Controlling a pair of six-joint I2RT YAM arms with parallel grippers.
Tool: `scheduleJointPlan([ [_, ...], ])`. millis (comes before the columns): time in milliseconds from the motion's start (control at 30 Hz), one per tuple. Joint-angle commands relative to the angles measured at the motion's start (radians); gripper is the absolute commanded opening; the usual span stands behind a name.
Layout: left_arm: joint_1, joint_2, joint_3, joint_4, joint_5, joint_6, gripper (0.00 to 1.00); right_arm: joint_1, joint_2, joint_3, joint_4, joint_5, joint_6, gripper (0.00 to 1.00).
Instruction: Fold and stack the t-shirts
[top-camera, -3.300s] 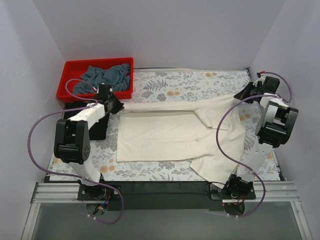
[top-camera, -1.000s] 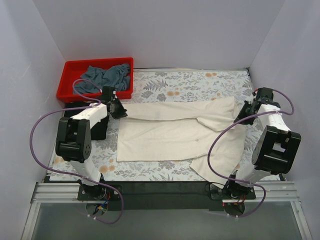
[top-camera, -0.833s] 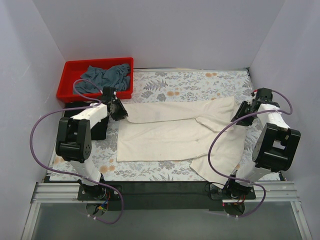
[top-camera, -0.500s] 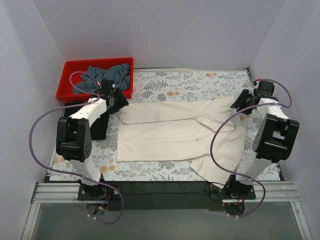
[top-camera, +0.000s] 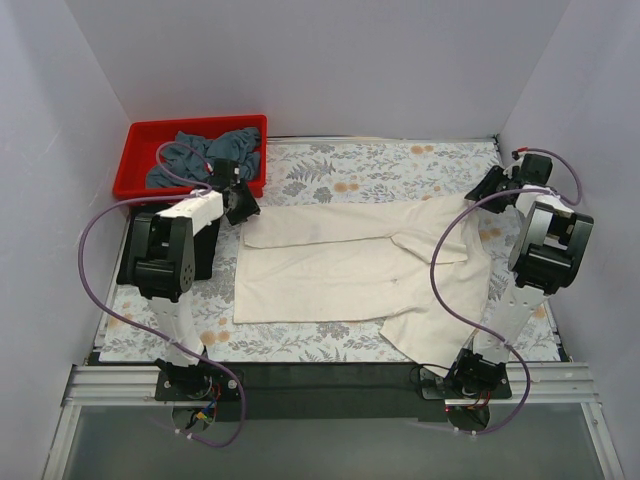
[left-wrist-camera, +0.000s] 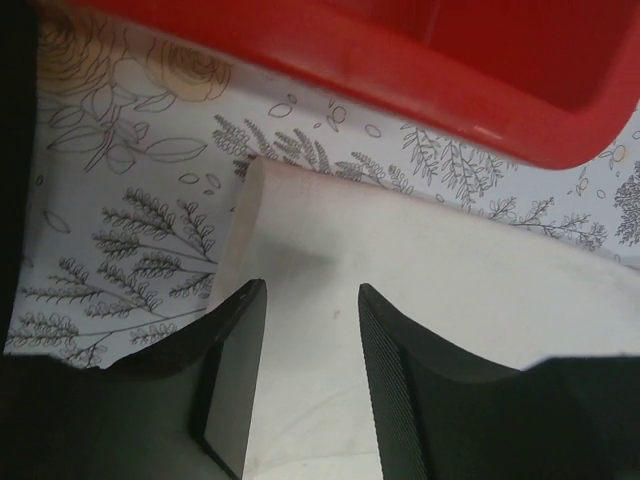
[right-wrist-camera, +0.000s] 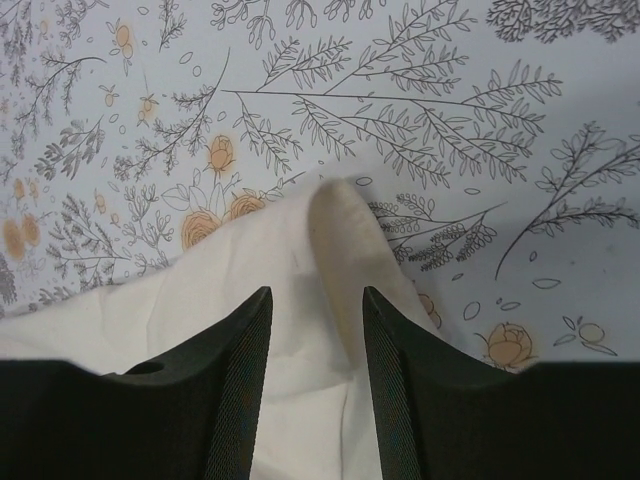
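The large cream-white t-shirt (top-camera: 340, 265) lies spread on the floral tablecloth, its far part folded into a band. My left gripper (top-camera: 241, 205) is open over the band's left corner (left-wrist-camera: 300, 220), with cream cloth beneath its fingers (left-wrist-camera: 310, 290). My right gripper (top-camera: 488, 188) is open at the band's right end, its jaws either side of a raised cream fold (right-wrist-camera: 345, 225), fingertips (right-wrist-camera: 316, 295) just above the cloth. The slate grey-blue t-shirt (top-camera: 210, 152) is crumpled in the red bin (top-camera: 140, 150). A black bundle (top-camera: 204, 255), probably the black t-shirt, lies under my left arm.
The red bin's wall (left-wrist-camera: 420, 60) stands close behind my left gripper. White walls close in the table on the left, back and right. Purple cables loop from both arms. The shirt's right side hangs toward the near right edge (top-camera: 440, 325).
Both grippers swung toward me and then back to the far side. The shirt's far band now lies wider and flatter. Both grippers now sit at its two ends.
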Motion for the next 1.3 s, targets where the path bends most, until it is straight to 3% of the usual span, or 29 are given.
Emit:
scheduleJointPlan([
  [0, -0.011, 0.012, 0.057, 0.039, 0.004, 0.033, 0.39, 0.002, 0.034, 0.057, 0.053, -0.088, 0.01, 0.41],
  [167, -0.012, 0.053, 0.066, 0.045, 0.007, 0.03, 0.32, 0.002, 0.083, 0.088, 0.081, -0.132, 0.004, 0.39],
  [267, -0.012, 0.081, 0.067, 0.022, -0.016, -0.005, 0.29, 0.0, 0.114, 0.114, 0.087, -0.126, 0.01, 0.28],
  [400, -0.008, 0.098, 0.039, 0.005, -0.033, -0.053, 0.26, -0.012, 0.157, 0.148, 0.087, -0.111, 0.015, 0.07],
  [500, 0.0, 0.106, 0.025, -0.006, -0.039, -0.079, 0.24, -0.033, 0.166, 0.158, 0.09, -0.091, 0.021, 0.01],
  [867, 0.012, 0.112, 0.027, -0.027, -0.076, -0.086, 0.22, -0.067, 0.203, 0.177, 0.112, -0.069, 0.003, 0.02],
  [900, 0.011, 0.112, 0.028, -0.024, -0.07, -0.083, 0.23, -0.066, 0.206, 0.18, 0.112, -0.091, -0.001, 0.07],
  [1100, -0.004, 0.089, 0.066, 0.005, 0.01, -0.047, 0.45, -0.058, 0.159, 0.148, 0.107, -0.14, -0.01, 0.29],
  [1267, -0.046, -0.014, 0.082, 0.004, 0.002, -0.019, 0.6, -0.033, 0.015, 0.045, 0.09, -0.117, -0.03, 0.38],
])
